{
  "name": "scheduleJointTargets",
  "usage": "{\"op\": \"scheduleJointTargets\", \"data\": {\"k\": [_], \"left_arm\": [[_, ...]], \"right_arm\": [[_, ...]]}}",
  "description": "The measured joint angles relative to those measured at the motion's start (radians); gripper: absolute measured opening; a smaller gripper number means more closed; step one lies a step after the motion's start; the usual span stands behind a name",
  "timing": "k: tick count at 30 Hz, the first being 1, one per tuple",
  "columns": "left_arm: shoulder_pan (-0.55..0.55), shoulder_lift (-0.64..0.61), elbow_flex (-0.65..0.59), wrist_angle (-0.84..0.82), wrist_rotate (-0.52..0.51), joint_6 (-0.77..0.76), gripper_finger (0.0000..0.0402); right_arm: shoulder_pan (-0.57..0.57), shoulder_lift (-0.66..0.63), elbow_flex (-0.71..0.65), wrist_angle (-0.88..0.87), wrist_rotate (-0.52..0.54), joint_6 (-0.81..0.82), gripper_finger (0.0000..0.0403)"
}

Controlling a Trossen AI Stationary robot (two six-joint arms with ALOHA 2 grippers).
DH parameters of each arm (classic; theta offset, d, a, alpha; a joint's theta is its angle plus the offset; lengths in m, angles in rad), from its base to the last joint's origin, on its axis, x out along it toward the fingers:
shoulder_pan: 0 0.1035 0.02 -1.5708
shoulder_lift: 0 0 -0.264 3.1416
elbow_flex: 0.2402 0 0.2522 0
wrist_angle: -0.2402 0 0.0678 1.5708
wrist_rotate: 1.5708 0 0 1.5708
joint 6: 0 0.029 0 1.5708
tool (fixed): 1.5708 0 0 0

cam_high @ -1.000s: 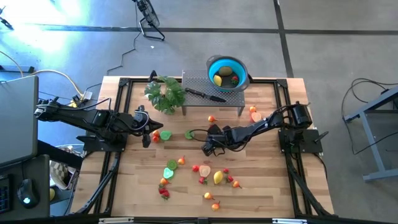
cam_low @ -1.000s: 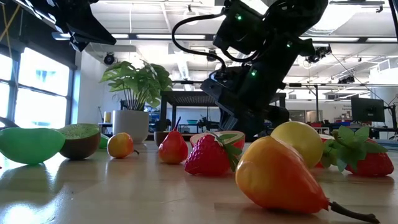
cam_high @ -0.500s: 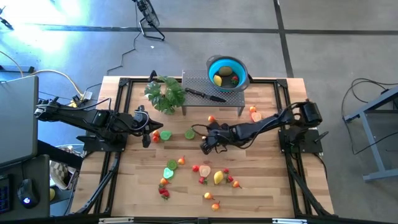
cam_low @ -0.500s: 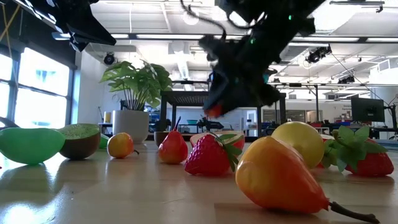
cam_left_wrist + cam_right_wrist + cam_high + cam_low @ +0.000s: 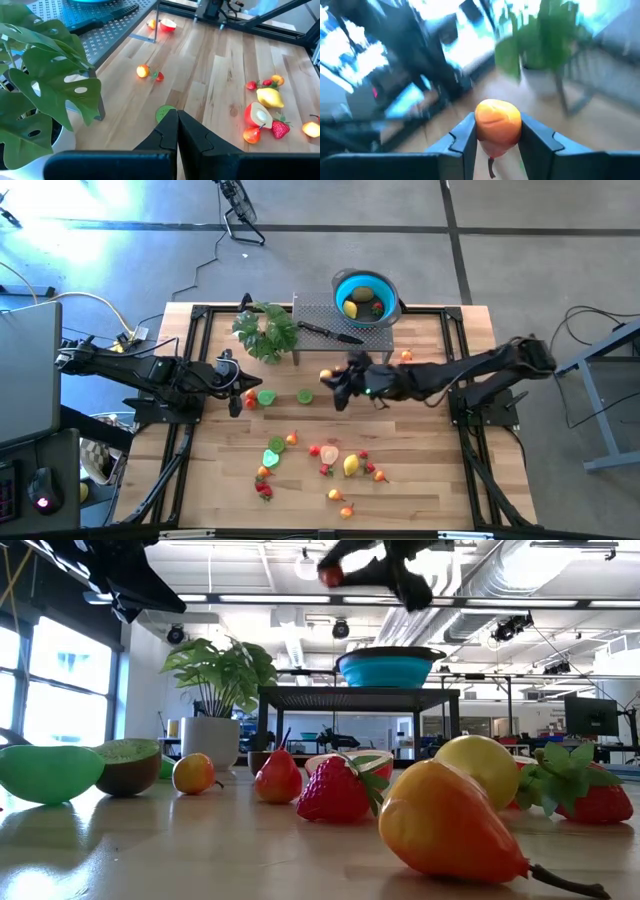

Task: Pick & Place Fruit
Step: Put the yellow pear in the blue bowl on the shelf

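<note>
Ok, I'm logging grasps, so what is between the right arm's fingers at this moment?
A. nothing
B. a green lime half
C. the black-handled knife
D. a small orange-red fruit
D: the right wrist view shows a small orange-red fruit clamped between the right gripper fingers, and the high view shows that fruit at the arm's tip, lifted in front of the metal rack.

Pale wooden table (image 5: 420, 480); glossy plastic fruit (image 5: 450, 820).

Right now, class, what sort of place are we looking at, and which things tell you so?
Probably a robotics lab or workshop: bare concrete floor, open ceiling ducts, a monitor on a desk, toy fruit on a wooden table.
</note>
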Motion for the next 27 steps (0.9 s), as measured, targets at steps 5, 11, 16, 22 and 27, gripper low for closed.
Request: {"op": "scheduleJointTargets", "data": {"k": [5, 11, 16, 22, 27], "left_arm": [[0.0, 0.0, 0.0, 0.0, -0.023, 0.0, 0.0], [0.0, 0.0, 0.0, 0.0, -0.044, 0.0, 0.0], [0.0, 0.0, 0.0, 0.001, -0.049, -0.003, 0.0], [0.0, 0.0, 0.0, 0.022, -0.05, -0.004, 0.0], [0.0, 0.0, 0.0, 0.037, -0.051, -0.002, 0.0]], "right_arm": [[-0.037, -0.094, 0.002, 0.017, 0.11, -0.118, 0.011], [-0.118, -0.157, 0.029, 0.026, 0.172, -0.251, 0.0111], [-0.182, -0.155, 0.119, 0.02, 0.17, -0.375, 0.011], [-0.269, -0.108, 0.204, -0.032, 0.159, -0.462, 0.011], [-0.371, -0.069, 0.208, -0.131, 0.135, -0.457, 0.011]]}}
